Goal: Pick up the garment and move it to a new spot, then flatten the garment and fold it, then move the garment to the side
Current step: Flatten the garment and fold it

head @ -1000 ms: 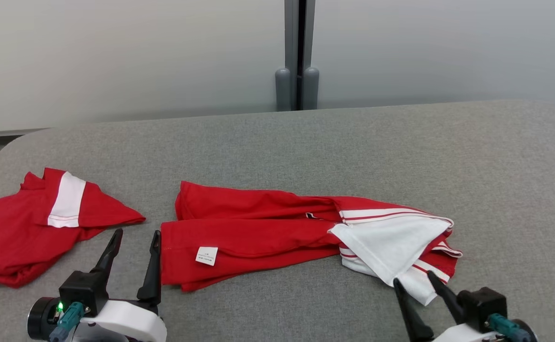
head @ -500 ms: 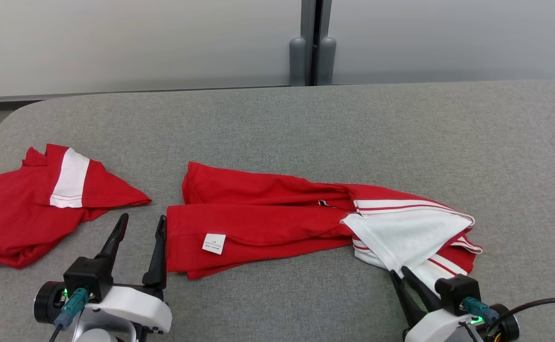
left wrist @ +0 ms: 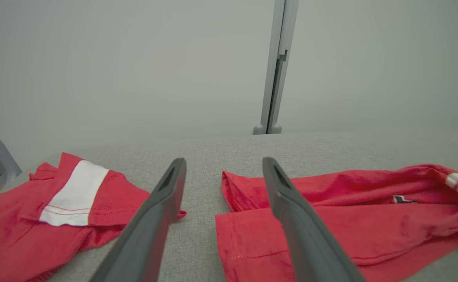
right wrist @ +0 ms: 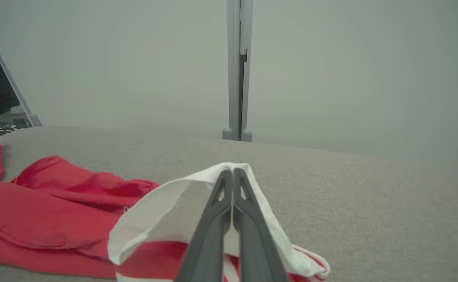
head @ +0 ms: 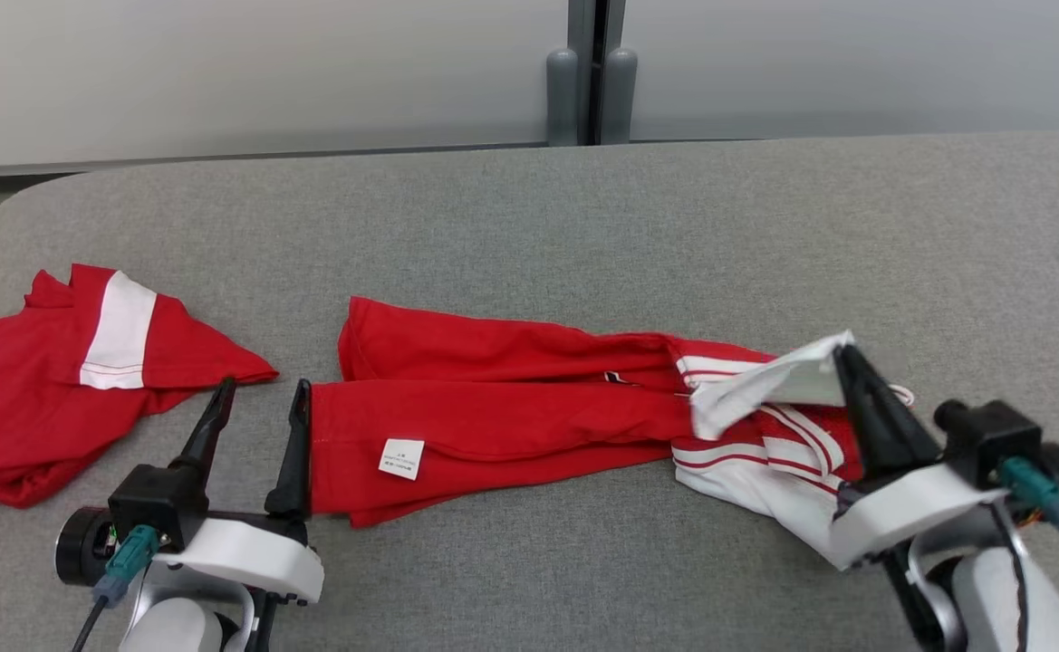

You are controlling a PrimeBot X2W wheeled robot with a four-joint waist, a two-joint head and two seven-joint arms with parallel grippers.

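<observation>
The garment (head: pixel 493 426) is a red shirt with white striped parts, lying in a long crumpled strip across the grey padded table (head: pixel 583 226). My right gripper (head: pixel 842 355) is shut on its white flap (head: pixel 783 385) and holds that flap raised above the cloth's right end. In the right wrist view the closed fingers (right wrist: pixel 232 170) pinch the white flap (right wrist: pixel 166 207), with red cloth (right wrist: pixel 37 211) to the left. My left gripper (head: pixel 264 388) stands open just left of the garment's hem, holding nothing. Its fingers (left wrist: pixel 224 161) have bare table between them.
A second red garment with a white band (head: pixel 22 398) lies bunched at the table's left edge, also seen in the left wrist view (left wrist: pixel 56 207). A grey post (head: pixel 588 81) stands before the pale wall behind the table. Bare grey surface stretches behind and right of the garment.
My right gripper has shut on the white flap and lifted it up and to the right, off the cloth. The head camera has shifted. The left gripper stays open by the hem.
</observation>
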